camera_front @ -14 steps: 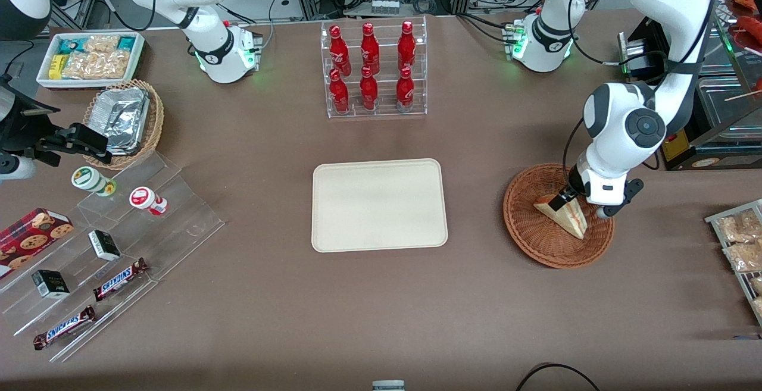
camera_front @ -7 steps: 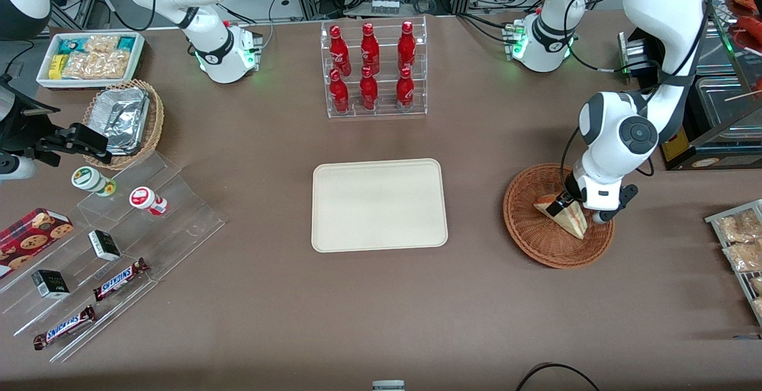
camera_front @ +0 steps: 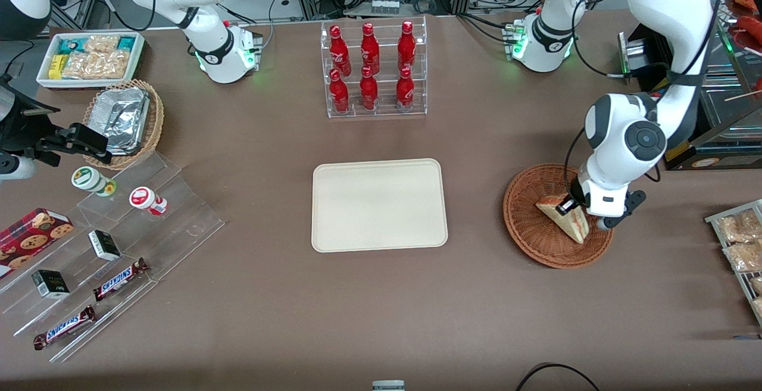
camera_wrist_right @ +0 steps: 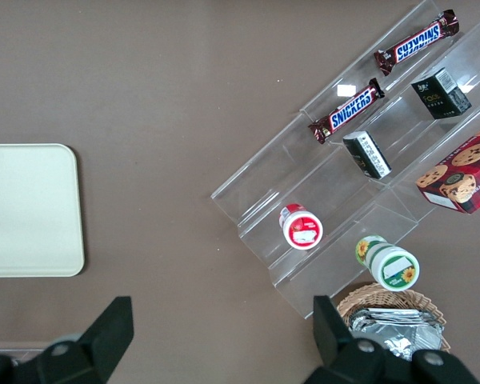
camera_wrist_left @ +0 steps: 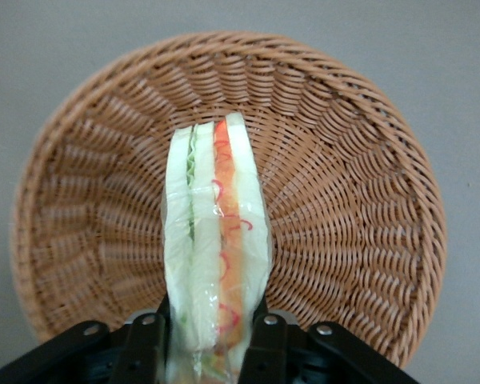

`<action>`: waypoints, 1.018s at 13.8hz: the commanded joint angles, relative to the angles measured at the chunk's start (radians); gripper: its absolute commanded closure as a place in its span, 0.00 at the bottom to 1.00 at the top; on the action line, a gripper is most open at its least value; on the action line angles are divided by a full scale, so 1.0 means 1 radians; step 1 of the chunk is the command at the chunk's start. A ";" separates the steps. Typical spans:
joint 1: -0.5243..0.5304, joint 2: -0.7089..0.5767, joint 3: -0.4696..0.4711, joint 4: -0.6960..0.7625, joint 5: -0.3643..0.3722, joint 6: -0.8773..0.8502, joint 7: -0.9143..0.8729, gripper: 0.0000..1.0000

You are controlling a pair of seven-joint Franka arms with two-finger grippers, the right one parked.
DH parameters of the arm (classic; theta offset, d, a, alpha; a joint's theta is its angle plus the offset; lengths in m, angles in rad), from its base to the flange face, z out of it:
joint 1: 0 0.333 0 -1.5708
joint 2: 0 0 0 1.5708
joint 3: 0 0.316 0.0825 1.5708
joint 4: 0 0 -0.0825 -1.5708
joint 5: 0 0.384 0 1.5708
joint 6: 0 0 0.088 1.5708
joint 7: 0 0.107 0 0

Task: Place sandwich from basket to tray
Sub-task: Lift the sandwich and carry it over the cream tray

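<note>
1. The worktop (camera_front: 250, 319) carries the cream tray (camera_front: 379, 205) at its middle, with nothing on it.
2. The reddish-brown basket (camera_front: 530, 233) sits well apart from the tray, toward my working arm's end.
3. My gripper (camera_wrist_left: 206, 332) hangs over the basket's middle.
4. My fingers (camera_wrist_left: 148, 340) are clamped on the sandwich (camera_wrist_left: 216, 248), which stands on edge above the basket's weave.

brown table (camera_front: 250, 296) — tray (camera_front: 379, 205), basket (camera_front: 530, 230), bottle rack (camera_front: 375, 69)
</note>
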 commanded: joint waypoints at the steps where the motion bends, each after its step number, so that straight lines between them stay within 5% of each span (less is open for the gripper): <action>1: 0.002 -0.025 -0.082 0.172 0.032 -0.230 -0.008 1.00; 4: -0.093 0.024 -0.114 0.370 0.030 -0.387 -0.006 1.00; 9: -0.384 0.249 -0.111 0.603 0.039 -0.385 -0.020 1.00; 14: -0.533 0.378 -0.113 0.709 0.033 -0.372 -0.035 1.00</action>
